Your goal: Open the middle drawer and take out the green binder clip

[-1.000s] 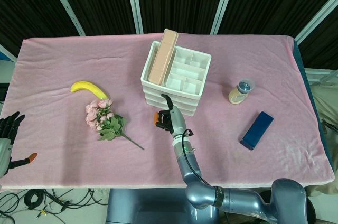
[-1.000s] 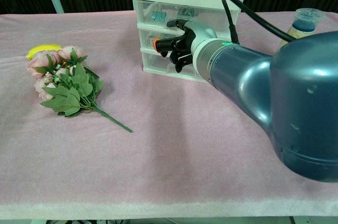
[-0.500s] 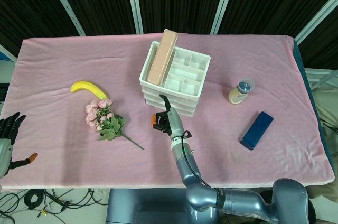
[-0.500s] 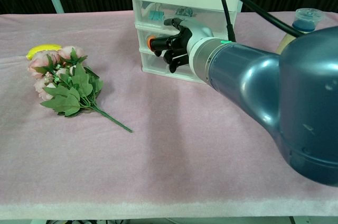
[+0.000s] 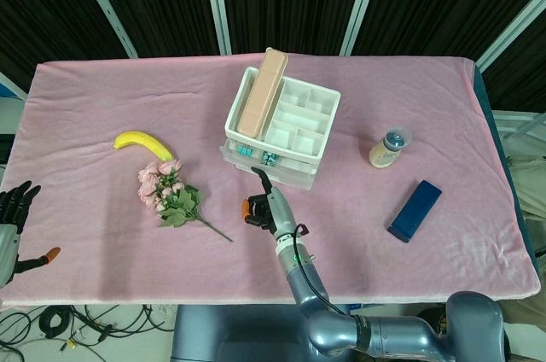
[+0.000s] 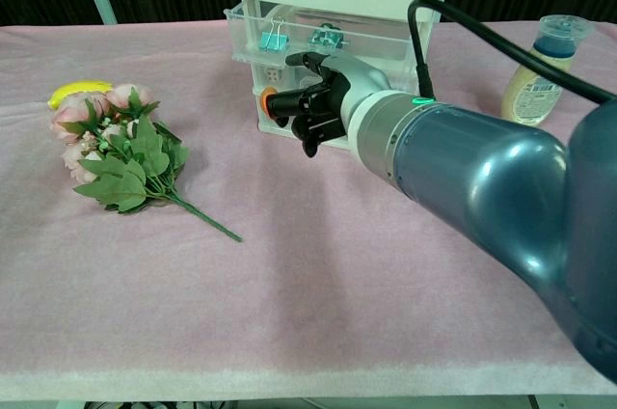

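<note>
White plastic drawer box (image 5: 281, 127) near counter's far edge, drawer pulled out, right hand (image 6: 313, 105) fingers curled at its front, left hand (image 5: 13, 217) spread at left edge.

The right arm (image 6: 482, 197) is a smooth, glossy blue-grey shell with a small green light near the silver wrist and a black cable looping over it. Its right hand (image 6: 308, 105) has black fingers and an orange thumb tip. At the near left, the left hand (image 5: 12, 225) is black with an orange tip too.
</note>
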Action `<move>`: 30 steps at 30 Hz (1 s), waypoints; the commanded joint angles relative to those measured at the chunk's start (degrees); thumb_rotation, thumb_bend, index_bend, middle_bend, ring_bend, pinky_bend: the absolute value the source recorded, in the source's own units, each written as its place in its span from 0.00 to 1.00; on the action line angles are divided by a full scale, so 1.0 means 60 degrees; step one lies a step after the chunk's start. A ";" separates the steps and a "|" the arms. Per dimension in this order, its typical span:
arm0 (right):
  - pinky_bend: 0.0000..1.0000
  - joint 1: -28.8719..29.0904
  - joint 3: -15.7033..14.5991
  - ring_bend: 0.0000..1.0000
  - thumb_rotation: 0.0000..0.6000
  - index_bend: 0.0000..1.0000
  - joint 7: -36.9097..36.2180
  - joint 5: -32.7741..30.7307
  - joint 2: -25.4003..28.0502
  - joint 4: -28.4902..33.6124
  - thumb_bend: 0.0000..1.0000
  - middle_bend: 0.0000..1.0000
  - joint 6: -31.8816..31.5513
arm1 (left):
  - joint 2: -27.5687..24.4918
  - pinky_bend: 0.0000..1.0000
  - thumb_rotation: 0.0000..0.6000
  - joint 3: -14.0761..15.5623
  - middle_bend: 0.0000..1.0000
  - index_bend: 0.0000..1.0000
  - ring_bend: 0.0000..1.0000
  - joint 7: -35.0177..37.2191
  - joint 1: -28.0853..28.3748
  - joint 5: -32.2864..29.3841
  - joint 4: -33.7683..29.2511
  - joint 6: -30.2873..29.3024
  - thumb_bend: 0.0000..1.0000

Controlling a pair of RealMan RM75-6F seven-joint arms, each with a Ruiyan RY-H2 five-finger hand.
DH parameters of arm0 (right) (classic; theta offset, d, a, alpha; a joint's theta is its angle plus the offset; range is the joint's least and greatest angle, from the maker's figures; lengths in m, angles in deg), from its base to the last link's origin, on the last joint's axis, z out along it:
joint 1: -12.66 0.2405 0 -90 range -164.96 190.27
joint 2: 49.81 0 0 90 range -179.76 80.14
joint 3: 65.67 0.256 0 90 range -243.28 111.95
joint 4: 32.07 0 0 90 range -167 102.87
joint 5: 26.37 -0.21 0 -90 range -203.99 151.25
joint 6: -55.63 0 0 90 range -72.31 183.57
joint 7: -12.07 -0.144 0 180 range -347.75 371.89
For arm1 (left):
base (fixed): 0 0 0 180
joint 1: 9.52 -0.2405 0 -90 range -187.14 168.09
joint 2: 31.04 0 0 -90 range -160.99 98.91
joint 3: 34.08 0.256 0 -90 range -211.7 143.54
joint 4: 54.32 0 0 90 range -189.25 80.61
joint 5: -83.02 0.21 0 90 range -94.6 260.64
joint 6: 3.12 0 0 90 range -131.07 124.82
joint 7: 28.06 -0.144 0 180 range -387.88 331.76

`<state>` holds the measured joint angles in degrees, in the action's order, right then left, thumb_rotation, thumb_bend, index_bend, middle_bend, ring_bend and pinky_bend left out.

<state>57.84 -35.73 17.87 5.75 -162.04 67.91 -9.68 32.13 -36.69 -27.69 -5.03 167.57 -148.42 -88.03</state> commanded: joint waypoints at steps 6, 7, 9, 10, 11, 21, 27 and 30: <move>0.78 -0.0154 -0.0375 0.83 1.00 0.00 0.0362 0.0236 0.0371 0.0504 0.54 0.80 -0.0143 | -0.0003 0.00 1.00 -0.0006 0.00 0.00 0.00 0.0006 0.0001 -0.0025 -0.0012 0.0013 0.00; 0.78 -0.0179 -0.0431 0.83 1.00 0.00 0.0399 0.0288 0.0408 0.0595 0.54 0.80 -0.0181 | -0.0004 0.00 1.00 -0.0004 0.00 0.00 0.00 0.0001 0.0001 -0.0022 -0.0017 0.0011 0.00; 0.78 -0.0245 -0.0617 0.83 1.00 0.00 0.0513 0.0429 0.0496 0.0866 0.54 0.80 -0.0290 | 0.0000 0.00 1.00 -0.0003 0.00 0.00 0.00 -0.0013 -0.0002 -0.0007 -0.0011 -0.0006 0.00; 0.78 -0.0306 -0.0735 0.83 1.00 0.00 0.0560 0.0518 0.0556 0.1053 0.54 0.80 -0.0363 | 0.0003 0.00 1.00 -0.0002 0.00 0.00 0.00 -0.0016 -0.0005 -0.0002 -0.0006 -0.0015 0.00; 0.78 -0.0361 -0.0859 0.83 1.00 0.00 0.0612 0.0609 0.0613 0.1230 0.54 0.80 -0.0427 | 0.0006 0.00 1.00 -0.0001 0.00 0.00 0.00 -0.0021 -0.0007 0.0004 -0.0005 -0.0022 0.00; 0.78 -0.0502 -0.1753 0.83 1.00 0.00 0.1728 0.1662 0.1128 0.2547 0.54 0.80 -0.1063 | 0.0054 0.00 1.00 0.0013 0.00 0.00 0.00 -0.0071 -0.0048 0.0110 0.0033 -0.0161 0.00; 0.78 -0.0050 -0.1568 0.83 1.00 0.00 0.3723 0.1847 0.1477 0.2541 0.54 0.80 -0.1962 | 0.0076 0.00 1.00 0.0003 0.00 0.00 0.00 -0.0087 -0.0056 0.0138 0.0074 -0.0210 0.00; 0.78 0.0138 -0.1334 0.83 1.00 0.00 0.4528 0.1455 0.1666 0.2612 0.54 0.80 -0.2253 | 0.0079 0.00 1.00 0.0006 0.00 0.00 0.00 -0.0091 -0.0057 0.0132 0.0069 -0.0199 0.00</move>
<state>57.13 -44.97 40.51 15.87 -153.53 83.18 -20.67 32.61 -36.65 -28.24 -5.37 168.37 -148.01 -89.22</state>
